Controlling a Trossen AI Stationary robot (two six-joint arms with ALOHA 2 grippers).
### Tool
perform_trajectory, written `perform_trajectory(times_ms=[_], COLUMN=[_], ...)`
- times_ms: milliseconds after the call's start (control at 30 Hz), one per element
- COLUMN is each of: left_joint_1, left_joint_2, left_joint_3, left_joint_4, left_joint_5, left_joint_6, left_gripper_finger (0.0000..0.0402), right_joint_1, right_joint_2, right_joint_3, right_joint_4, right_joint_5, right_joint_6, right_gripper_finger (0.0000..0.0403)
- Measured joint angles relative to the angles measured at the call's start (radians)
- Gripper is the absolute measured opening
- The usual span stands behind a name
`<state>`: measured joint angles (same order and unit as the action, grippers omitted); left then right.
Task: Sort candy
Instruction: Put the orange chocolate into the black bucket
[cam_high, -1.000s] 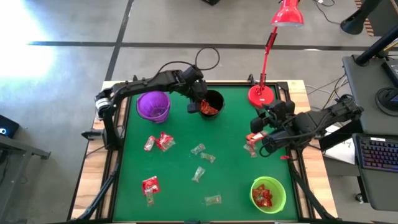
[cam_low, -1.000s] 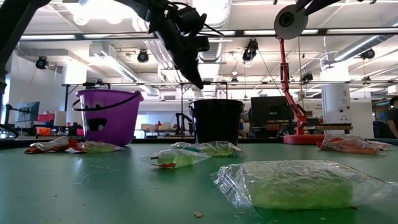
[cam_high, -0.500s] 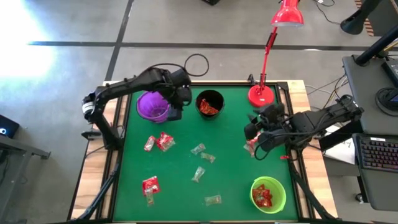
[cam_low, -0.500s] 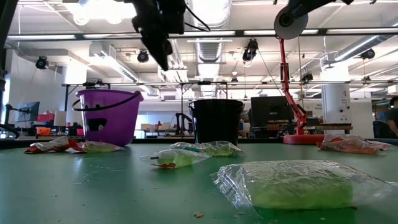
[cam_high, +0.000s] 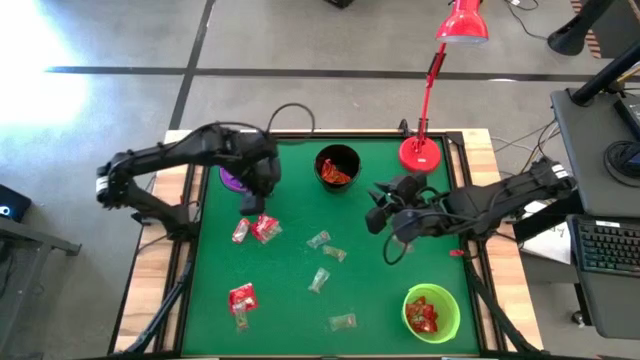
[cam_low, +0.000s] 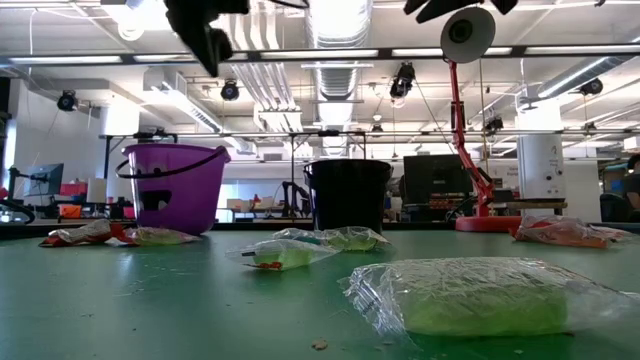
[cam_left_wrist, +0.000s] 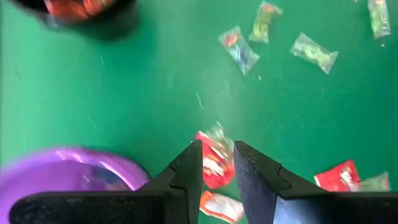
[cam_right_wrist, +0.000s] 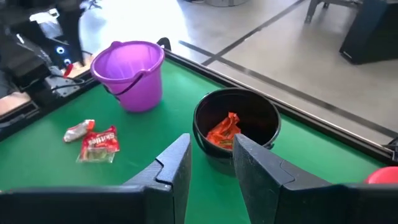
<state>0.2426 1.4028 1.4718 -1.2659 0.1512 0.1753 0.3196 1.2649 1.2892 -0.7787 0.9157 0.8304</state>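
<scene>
Green felt covers the counter (cam_high: 290, 300), and the candy (cam_high: 264, 229) is scattered across it: a red pair at left centre of the high view, clear pieces (cam_high: 327, 250) mid-frame, more red (cam_high: 241, 297) at lower left. Some is already held in the black cup (cam_high: 337, 166) at upper centre and in the green cup (cam_high: 431, 311) at lower right; the purple cup (cam_high: 236, 178) at upper left is largely hidden by the left arm. The left hand (cam_high: 253, 200) is poised high above the red pair, its fingers (cam_left_wrist: 189, 163) held narrowly apart with nothing between them, the red wrapper visible through the gap. The right hand (cam_high: 383, 212) hangs at right of centre near the black cup, its fingers (cam_right_wrist: 177, 163) likewise slightly parted and empty. A descent onto the pair is judged the likely next step. With so narrow a gap, the wrapper could be pushed aside rather than straddled, or both touching sweets could be pinched together. The purple cup could also be knocked by the arm above it.
</scene>
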Motion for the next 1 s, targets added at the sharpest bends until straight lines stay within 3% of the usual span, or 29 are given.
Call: perform_trajectory(times_ms=[167, 433, 700, 1000], left_joint_1=[-0.011, -0.014, -0.018, -0.09], left_joint_2=[-0.142, -0.307, -0.349, -0.358], left_joint_3=[-0.199, -0.463, -0.66, -0.773], left_joint_4=[0.057, 0.188, 0.194, 0.286], left_joint_5=[-0.005, -0.037, -0.082, -0.082], left_joint_6=[-0.145, -0.472, -0.686, -0.797], left_gripper_finger=[0.0073, 0.0084, 0.0116, 0.0122], right_joint_1=[-0.036, -0.112, -0.146, -0.179], right_joint_2=[0.042, 0.099, 0.101, 0.097], right_joint_3=[0.005, 0.036, 0.076, 0.094], right_joint_4=[0.02, 0.022, 0.022, 0.021], right_joint_5=[-0.003, -0.059, -0.06, -0.113], right_joint_6=[-0.026, -0.091, -0.226, -0.256], right_gripper_finger=[0.0116, 0.0162, 0.0173, 0.0174])
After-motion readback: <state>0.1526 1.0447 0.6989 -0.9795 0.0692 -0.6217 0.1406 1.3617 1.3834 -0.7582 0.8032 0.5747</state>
